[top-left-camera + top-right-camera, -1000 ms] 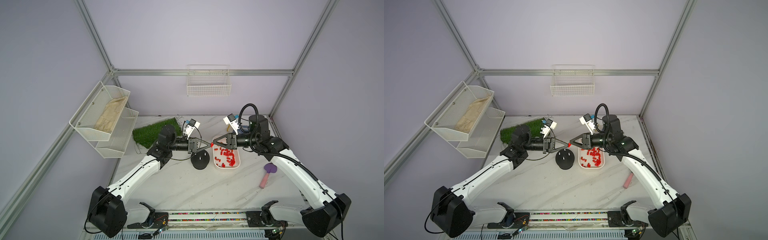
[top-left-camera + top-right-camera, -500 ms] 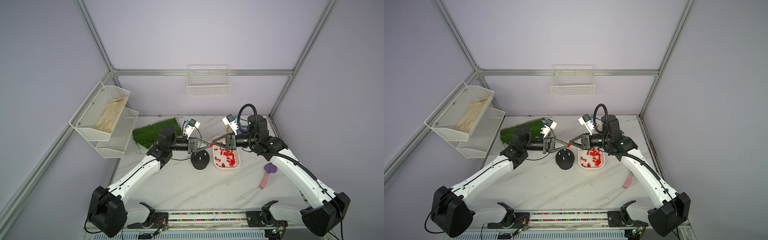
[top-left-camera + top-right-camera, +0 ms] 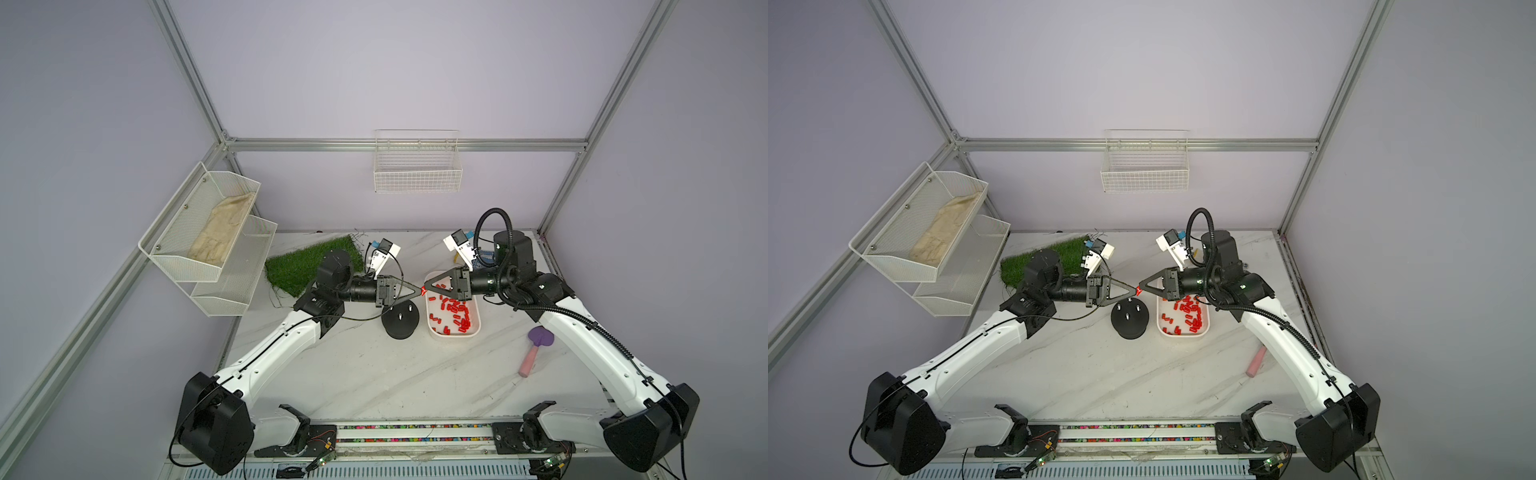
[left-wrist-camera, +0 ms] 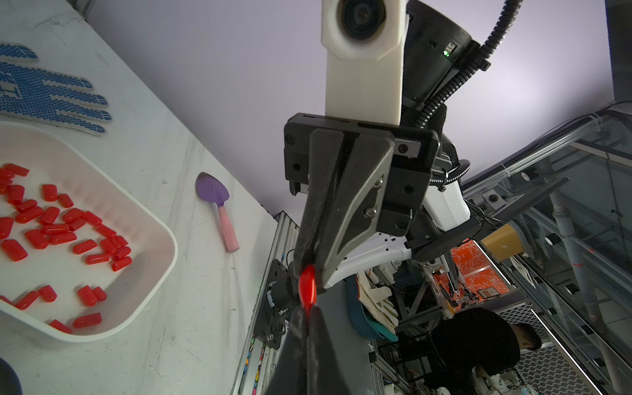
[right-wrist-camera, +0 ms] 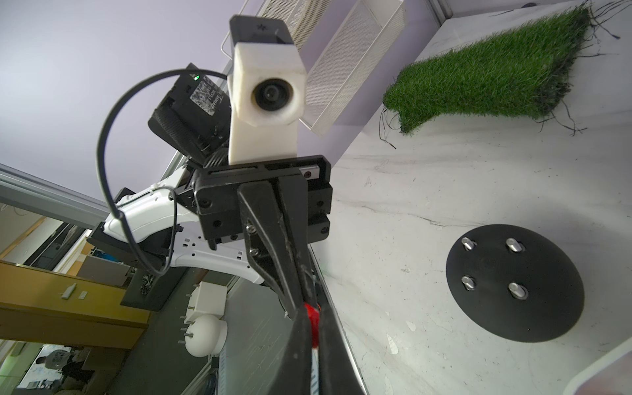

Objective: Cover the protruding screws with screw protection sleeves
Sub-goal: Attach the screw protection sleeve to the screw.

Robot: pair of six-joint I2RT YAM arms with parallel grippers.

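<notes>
While L gripper (image 3: 419, 291) and R gripper (image 3: 427, 287) meet tip to tip in the air over the table (image 3: 374, 374), betw. base (image 3: 401, 329) and tray (image 3: 455, 335), both are clamped on one red sleeve (image 3: 423, 289), each from its own side. All 4 screws (image 5: 513, 245) on the black base stand bare. Other sleeves (image 3: 457, 313) lie loose in the white tray, just beside the base.

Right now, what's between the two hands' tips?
One red sleeve, gripped by the left hand and the right hand at once; the left wrist view shows it best.
</notes>
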